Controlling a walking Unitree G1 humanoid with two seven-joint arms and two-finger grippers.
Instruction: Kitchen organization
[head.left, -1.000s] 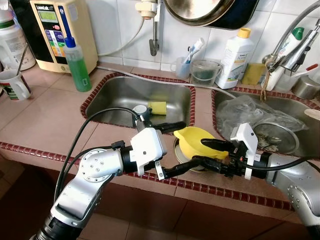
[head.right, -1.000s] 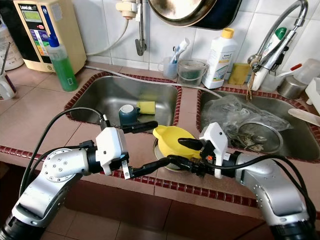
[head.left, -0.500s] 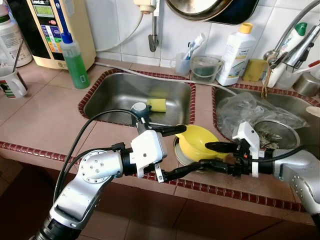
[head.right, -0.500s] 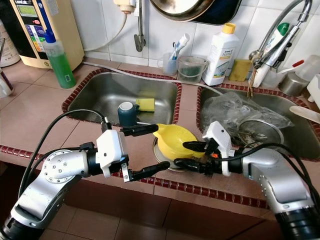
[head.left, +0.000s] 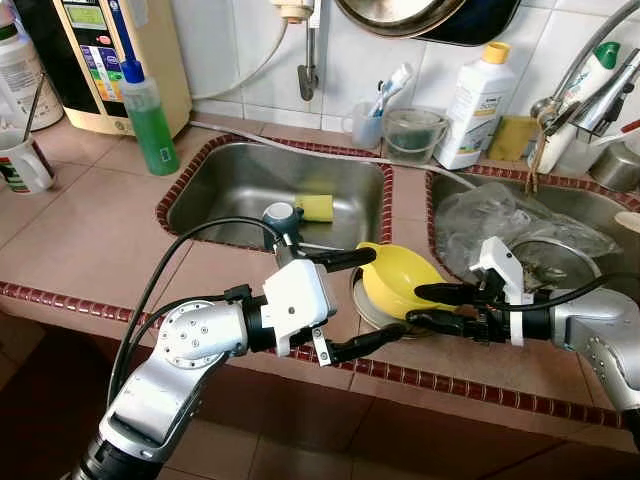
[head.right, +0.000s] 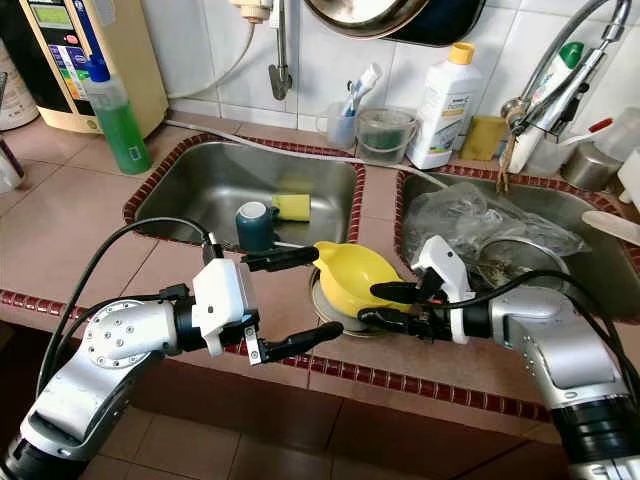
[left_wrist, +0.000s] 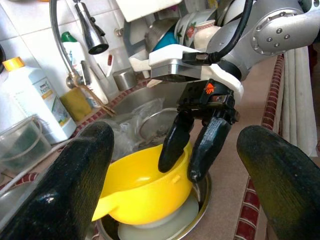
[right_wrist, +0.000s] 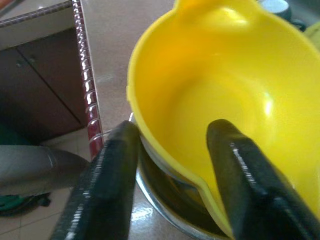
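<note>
Two grippers meet at the yellow bowl (head.left: 395, 281), which sits tilted on a steel plate (head.right: 330, 312) on the tiled counter (head.left: 100, 235) between the two sinks. The right gripper (head.left: 428, 308) has its fingers astride the bowl's near rim, one inside and one outside, with a gap on both sides in the right wrist view, so it is parted and grips nothing yet. The left gripper (head.left: 350, 300) is spread wide, one finger over the bowl's spout side, the other low by the counter's edge, holding nothing. The step in hand seems to be taking the bowl by its rim. To do it well, the right gripper should push a little deeper so the pads (right_wrist: 240, 175) cover more than the lip, then close squarely across the wall; a pinch on the thin edge alone could let the bowl swing or slip. Lift straight up first, since the bowl leans on the plate and may drag it. The left gripper would do best to stay clear, or steady the plate. The left sink (head.left: 230, 190) holds a cup (head.left: 281, 217) and sponge (head.left: 316, 209).
</note>
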